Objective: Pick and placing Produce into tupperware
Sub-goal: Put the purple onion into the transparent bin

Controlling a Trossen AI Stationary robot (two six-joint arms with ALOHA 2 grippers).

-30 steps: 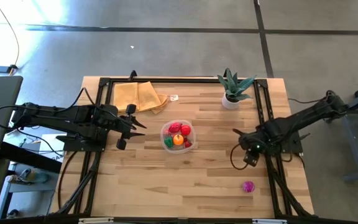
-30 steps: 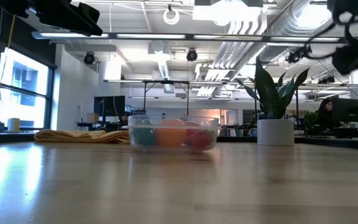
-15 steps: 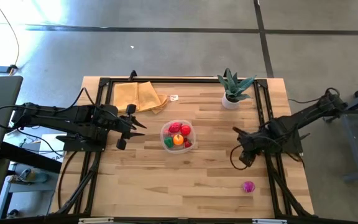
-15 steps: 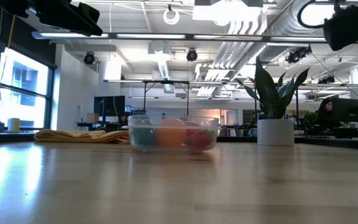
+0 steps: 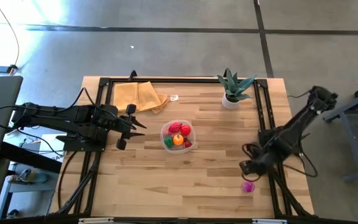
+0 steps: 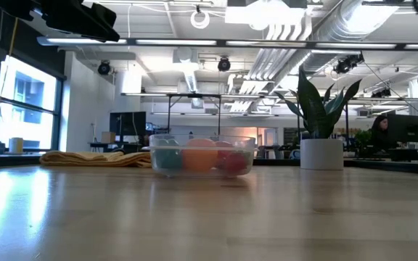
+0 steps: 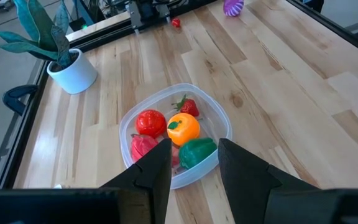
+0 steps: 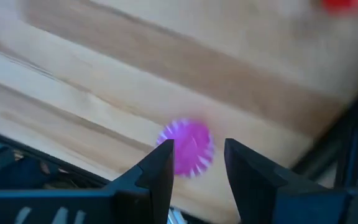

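Nearest the front edge of the table (image 5: 166,186) we see the magenta piece (image 5: 248,186), lying on the bare wood at the right-front corner, just beside the dark frame rail. The right gripper (image 5: 248,168) hangs just behind and above it, not touching. In the right wrist view the same magenta piece (image 8: 188,147) shows between and beyond the two dark fingers (image 8: 156,177); they're spread w/ a clear gap and nothing is held.

Mid-table we see the tupperware (image 5: 178,135), a clear shallow tub w/ rounded corners. Inside it: a red tomato-like piece (image 7: 150,122), an orange piece (image 7: 183,128), a green pepper (image 7: 197,152), a strawberry (image 7: 189,106) and another red piece (image 7: 143,147), all packed close and touching. In the low view the tupperware (image 6: 202,155) sits flat on the wood, w/ the coloured produce blurred through its wall.

The left gripper (image 5: 127,129) waits at the left of the tub, about level w/ it, well apart. In the left wrist view its fingers (image 7: 151,175) stand apart w/ a gap, empty; the tub shows through that gap.

Farther back: a folded tan cloth (image 5: 139,96) at back-left, a small white tag (image 5: 174,97) just beside it, and a spiky potted plant (image 5: 233,88) in a white pot at back-right. In the low view the plant (image 6: 320,119) stands upright, right of the tub.

Beyond the table, in the low view, a person (image 6: 380,132) sits far off at the right, in a big open room.
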